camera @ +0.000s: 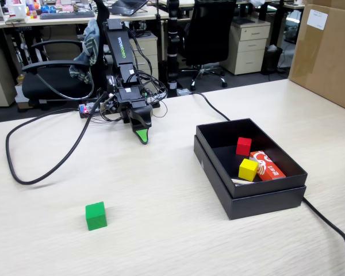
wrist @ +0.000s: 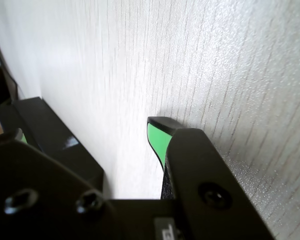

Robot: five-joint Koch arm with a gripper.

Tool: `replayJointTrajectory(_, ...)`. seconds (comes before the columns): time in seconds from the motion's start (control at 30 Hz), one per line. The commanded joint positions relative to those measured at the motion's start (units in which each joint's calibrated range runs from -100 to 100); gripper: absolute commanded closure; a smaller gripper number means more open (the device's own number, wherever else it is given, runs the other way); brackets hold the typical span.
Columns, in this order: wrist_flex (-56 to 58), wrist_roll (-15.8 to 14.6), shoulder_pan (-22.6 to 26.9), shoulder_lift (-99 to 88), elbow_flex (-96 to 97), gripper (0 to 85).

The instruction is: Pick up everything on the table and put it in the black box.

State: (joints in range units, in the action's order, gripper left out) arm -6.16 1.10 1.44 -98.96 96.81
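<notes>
While the pincer [camera: 141, 137] hangs empty, jaws parted, near the arm's base, steer it to the green cube [camera: 96, 215] left on the desk [camera: 161, 230]; the black box [camera: 218, 172] follows.

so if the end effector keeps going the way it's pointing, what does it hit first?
Most likely the bare light wood-grain tabletop. The black end effector with its green tip points down at it, nothing between. The green cube and black box sit well off that line.

Pale wood-grain table [camera: 161, 230] — matt, black box [camera: 264, 204] — matt card, glossy plastic green cube [camera: 96, 215]
</notes>
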Motion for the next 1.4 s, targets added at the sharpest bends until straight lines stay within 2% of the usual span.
replayJointTrajectory(0.0, 1.0, 0.1, 0.0, 0.7, 1.0, 36.8)
replayJointTrajectory(1.1, 1.1, 0.2, -0.1, 0.7, 0.7, 37.6)
replayJointTrajectory(1.2, 5.6, 0.2, 0.0, 0.6, -1.5, 37.1)
replayJointTrajectory(1.37, 19.3, 0.1, -0.2, 0.5, -13.7, 37.0)
